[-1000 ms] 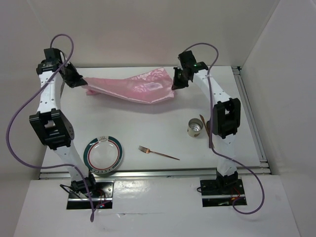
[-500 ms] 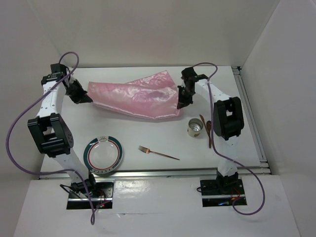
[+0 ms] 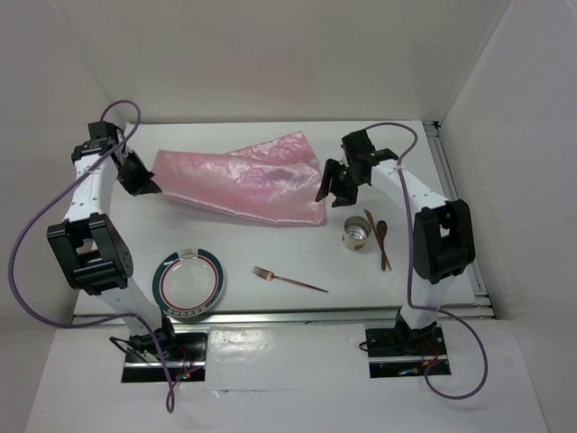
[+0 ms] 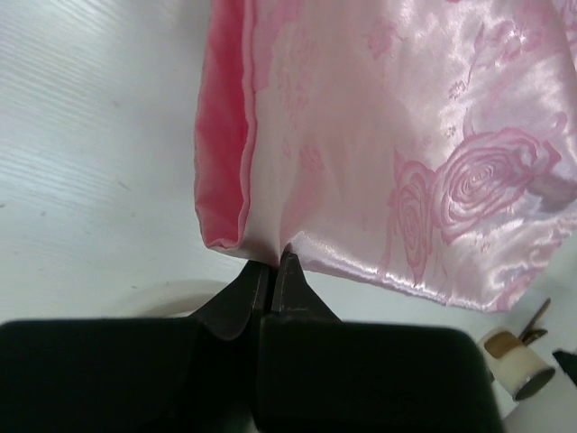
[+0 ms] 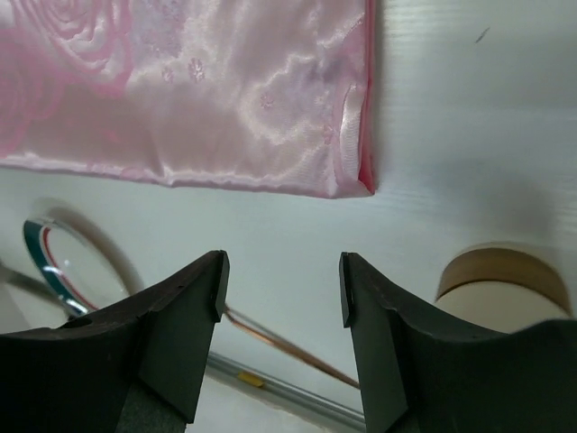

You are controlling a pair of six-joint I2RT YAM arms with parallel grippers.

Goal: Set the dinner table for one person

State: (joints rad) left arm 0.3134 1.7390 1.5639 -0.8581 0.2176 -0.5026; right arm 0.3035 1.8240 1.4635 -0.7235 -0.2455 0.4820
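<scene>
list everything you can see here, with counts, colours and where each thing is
dinner table: one, white, under everything
cloth: one, pink rose-pattern satin, far half of table
plate: one, white with green rim band, near left
fork: one, copper, near centre
cup: one, whitish, right of centre
slim utensils: two, brown, just right of cup
left gripper: one, black, shut on cloth's left corner
right gripper: one, black, open, by cloth's right end

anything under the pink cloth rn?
Pink cloth lies on the white table; bare surface shows around its edges. Anything beneath is covered: cannot tell.
</scene>
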